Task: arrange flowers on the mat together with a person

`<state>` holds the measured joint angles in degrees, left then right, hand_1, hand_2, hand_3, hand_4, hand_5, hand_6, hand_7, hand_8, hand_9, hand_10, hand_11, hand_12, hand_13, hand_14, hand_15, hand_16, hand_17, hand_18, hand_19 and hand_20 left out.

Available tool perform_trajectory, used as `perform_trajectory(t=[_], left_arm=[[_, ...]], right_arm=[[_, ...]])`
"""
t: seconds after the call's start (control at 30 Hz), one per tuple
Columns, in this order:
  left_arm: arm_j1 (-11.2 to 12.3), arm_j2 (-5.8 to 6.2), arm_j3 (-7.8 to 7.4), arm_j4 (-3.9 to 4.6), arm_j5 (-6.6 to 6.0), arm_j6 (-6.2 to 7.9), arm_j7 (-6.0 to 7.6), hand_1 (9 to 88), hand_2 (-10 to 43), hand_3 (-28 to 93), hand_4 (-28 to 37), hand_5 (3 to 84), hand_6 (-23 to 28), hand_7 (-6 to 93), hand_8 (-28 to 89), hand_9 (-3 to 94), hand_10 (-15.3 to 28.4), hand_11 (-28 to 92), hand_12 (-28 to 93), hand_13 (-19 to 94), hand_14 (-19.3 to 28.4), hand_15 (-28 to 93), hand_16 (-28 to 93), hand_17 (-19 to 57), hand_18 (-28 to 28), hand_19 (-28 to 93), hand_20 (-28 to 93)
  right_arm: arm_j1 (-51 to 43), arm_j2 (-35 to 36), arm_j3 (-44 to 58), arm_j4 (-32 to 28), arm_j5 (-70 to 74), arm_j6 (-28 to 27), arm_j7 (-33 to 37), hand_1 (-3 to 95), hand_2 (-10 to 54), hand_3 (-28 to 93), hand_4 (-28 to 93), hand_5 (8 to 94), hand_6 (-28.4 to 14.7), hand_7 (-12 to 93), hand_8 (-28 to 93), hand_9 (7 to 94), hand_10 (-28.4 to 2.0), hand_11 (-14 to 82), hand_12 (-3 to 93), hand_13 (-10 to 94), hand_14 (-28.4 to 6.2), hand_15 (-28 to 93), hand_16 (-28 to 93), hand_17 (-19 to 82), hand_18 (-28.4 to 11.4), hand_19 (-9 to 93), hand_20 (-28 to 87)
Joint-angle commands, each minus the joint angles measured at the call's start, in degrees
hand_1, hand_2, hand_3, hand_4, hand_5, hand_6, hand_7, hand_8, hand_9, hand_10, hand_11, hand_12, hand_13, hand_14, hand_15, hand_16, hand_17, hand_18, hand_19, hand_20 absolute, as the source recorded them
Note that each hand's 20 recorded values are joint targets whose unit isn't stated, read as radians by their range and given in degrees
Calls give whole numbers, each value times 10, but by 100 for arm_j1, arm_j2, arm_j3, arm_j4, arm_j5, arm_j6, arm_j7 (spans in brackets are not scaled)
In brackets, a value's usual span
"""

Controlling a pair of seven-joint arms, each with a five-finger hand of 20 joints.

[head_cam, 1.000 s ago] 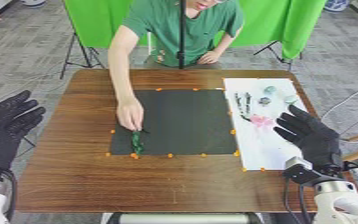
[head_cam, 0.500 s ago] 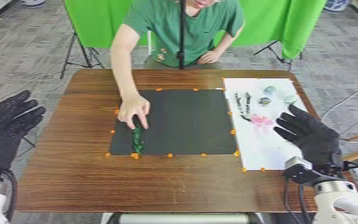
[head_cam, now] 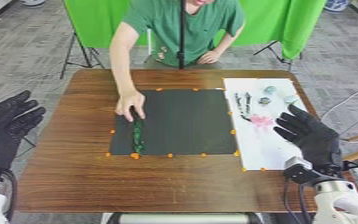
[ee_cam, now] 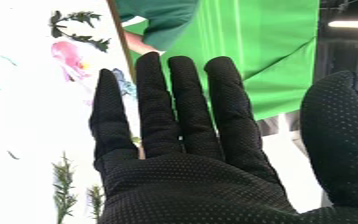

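Fingers: spread, robot's right hand (head_cam: 312, 140).
Pink flower (head_cam: 261, 121): on white sheet (head_cam: 269, 150), just left of them, likely this nearer hand's to take.
Green sprig (head_cam: 138, 137): lengthwise on black mat (head_cam: 189, 125), person's hand (head_cam: 129, 104) at far end.

Even, bright light covered the head view. In the right wrist view, a tube lamp (ee_cam: 353, 24) glowed at upper right, glare washed out the white mat (ee_cam: 24, 125) at left, and folds shaded the green curtain (ee_cam: 269, 50).
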<state>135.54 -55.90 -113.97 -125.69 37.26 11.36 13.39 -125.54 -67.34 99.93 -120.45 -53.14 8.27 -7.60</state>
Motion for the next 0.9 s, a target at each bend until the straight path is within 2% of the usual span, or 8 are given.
perform_trajectory(t=[0.03,0.1,0.27,0.4,0.47,0.6,0.77,0.9], left_arm=[[32,-37,-17,35,15,-39,-52,300,-3,689,-152,377,37,251,-95,332,135,273,201,288,151,382,22,-48,214,450,171],[52,-45,-30,31,11,-44,-51,300,-4,690,-152,377,36,252,-95,332,134,273,201,287,151,382,22,-48,214,449,171],[76,-56,-51,19,22,-46,-64,300,-3,689,-152,377,36,253,-96,332,134,272,201,288,151,380,22,-48,213,448,170],[121,-58,-59,3,17,-40,-36,300,-4,689,-152,377,37,252,-96,332,135,272,202,287,151,381,23,-47,213,448,171],[133,-53,-64,0,16,-48,-27,301,-4,689,-151,376,36,253,-96,332,134,271,201,288,151,381,22,-48,213,448,171],[151,-52,-74,-7,12,-31,-15,302,-3,687,-151,376,36,254,-97,331,134,271,201,288,150,380,22,-48,214,449,171],[148,-39,-78,-4,12,-30,-11,302,-4,687,-149,377,37,253,-96,331,134,272,202,288,150,380,22,-48,214,449,170],[162,-40,-83,-11,9,-21,-5,303,-4,686,-150,377,36,253,-96,331,134,272,202,287,151,381,23,-48,214,448,171]], right_arm=[[-16,25,-7,-32,-49,43,-12,136,99,874,-243,452,-38,173,-110,470,-151,90,164,392,-139,182,211,110,-213,374,196],[15,111,-129,-6,-38,345,-207,136,99,875,-243,452,-39,173,-110,470,-152,90,164,399,-138,189,212,111,-213,376,197],[-61,366,-16,-92,-698,1033,-238,186,54,885,-239,476,-37,197,-120,524,-156,168,181,475,-133,463,174,156,-211,526,268],[8,735,-108,-210,-3907,2287,1245,287,-71,851,-274,504,-21,272,-149,557,-140,325,228,482,-121,684,178,211,-190,656,330],[-54,906,-67,-262,-5336,2392,2043,326,-91,819,-281,515,-5,397,-180,545,-125,487,288,493,-114,784,215,243,-177,740,384],[-110,1266,-59,-250,-7815,2018,3643,361,-95,791,-283,529,7,509,-204,553,-120,614,368,519,-111,859,280,269,-179,806,432],[-255,1516,68,-301,-8533,1002,4478,329,-95,768,-283,531,1,519,-205,554,-125,639,444,522,-125,872,320,266,-188,809,460],[-282,1589,47,-269,-8632,624,4917,314,-95,735,-283,501,-11,520,-199,515,-132,662,480,503,-136,875,321,243,-188,793,464]])
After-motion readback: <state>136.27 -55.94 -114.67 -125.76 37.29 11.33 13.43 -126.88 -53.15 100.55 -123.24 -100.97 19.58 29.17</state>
